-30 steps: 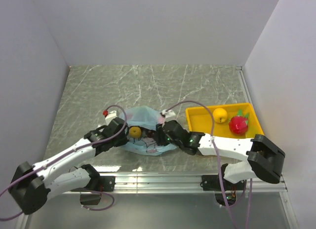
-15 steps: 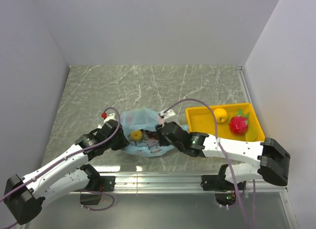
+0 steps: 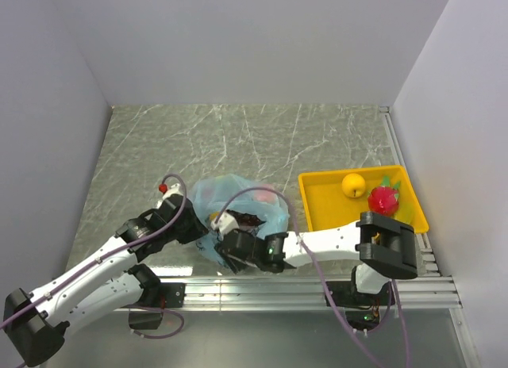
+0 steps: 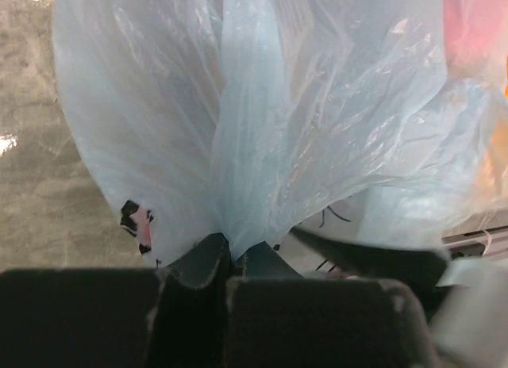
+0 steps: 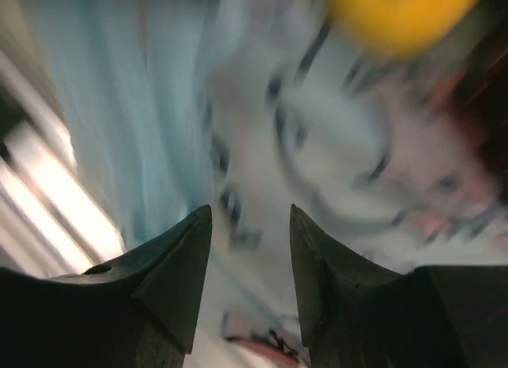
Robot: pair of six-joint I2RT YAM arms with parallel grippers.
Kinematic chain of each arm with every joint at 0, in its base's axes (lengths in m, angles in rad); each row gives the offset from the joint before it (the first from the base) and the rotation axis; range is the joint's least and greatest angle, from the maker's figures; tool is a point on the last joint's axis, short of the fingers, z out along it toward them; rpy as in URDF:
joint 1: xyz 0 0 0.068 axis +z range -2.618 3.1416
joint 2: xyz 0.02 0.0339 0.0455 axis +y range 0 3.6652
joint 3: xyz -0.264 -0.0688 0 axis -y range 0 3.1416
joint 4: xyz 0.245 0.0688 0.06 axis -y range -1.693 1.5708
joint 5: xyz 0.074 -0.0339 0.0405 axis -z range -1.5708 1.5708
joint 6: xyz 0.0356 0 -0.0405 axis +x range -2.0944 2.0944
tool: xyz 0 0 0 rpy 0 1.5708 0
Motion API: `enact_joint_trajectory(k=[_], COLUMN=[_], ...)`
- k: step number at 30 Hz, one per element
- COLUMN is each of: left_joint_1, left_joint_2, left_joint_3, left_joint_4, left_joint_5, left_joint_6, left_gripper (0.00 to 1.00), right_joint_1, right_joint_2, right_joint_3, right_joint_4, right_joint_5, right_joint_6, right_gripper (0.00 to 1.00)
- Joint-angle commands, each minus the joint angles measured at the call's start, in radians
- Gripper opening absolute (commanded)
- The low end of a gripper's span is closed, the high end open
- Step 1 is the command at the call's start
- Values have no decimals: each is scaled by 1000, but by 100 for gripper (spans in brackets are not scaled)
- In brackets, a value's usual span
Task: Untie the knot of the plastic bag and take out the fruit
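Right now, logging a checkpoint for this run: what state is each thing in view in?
left gripper: shut, pinching the plastic bag's gathered edge.
right gripper: open, empty, at the bag's near side.
plastic bag: pinched at one side, fruit inside.
yellow tray: holds a yellow fruit, a red fruit and a yellow-green fruit.

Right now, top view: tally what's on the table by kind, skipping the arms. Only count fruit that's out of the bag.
plastic bag: 1
yellow tray: 1
fruit out of the bag: 3, a yellow fruit, a red fruit with green leaves and a yellow-green fruit, all in the tray
Total: 5
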Motion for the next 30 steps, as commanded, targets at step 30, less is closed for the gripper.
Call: enact_joint_trajectory(k=[30], left_joint_1=[-2], left_joint_2=[-5], left_joint_3=[13], left_joint_4=[-37], left_joint_5=[31], left_joint_6=[-20], left_gripper=[1], right_joint_1=[-156], right_joint_2=[260], right_joint_3=[301], right_joint_4=[5], right_joint_5=[274], right_joint_6=[236], right_gripper=[88])
